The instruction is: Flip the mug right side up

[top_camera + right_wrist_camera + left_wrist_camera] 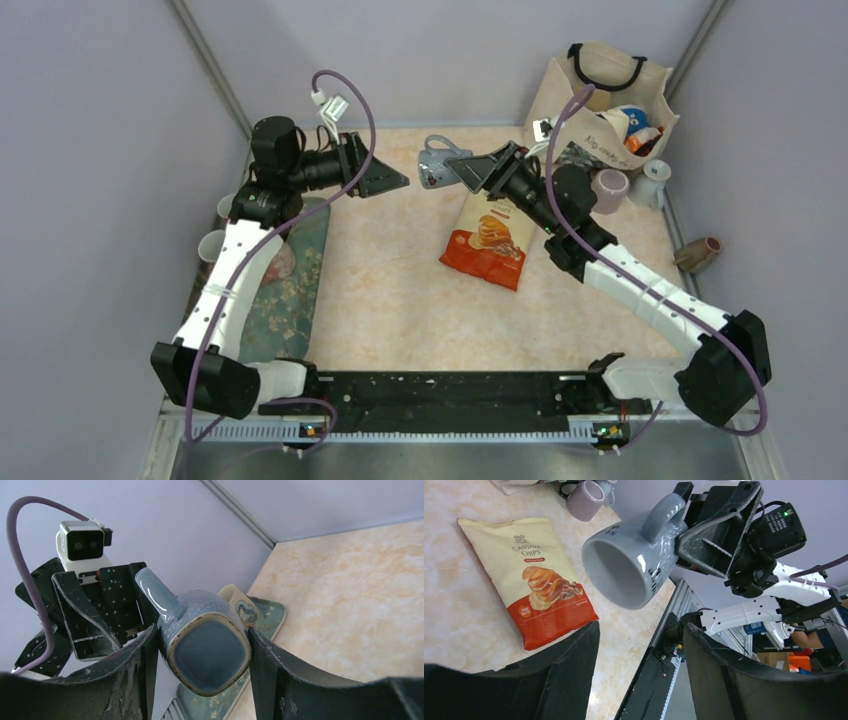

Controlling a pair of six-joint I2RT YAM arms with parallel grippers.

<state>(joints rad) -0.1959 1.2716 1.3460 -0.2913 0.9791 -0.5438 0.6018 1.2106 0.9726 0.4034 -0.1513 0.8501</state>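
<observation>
Right wrist: mug [207, 656] (sideways) in pincer [201, 634]

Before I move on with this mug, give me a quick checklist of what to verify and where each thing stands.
1. Mug held by right gripper: ok, clamped on both sides.
2. Mug off the table: ok, held in the air.
3. Mug right side up: not ok, it lies sideways, mouth toward the left gripper.
4. Left gripper open, clear of mug: ok.
5. Mug empty: ok, nothing shows inside.
6. Free landing spot: ok, bare table left of the chips bag.
</observation>
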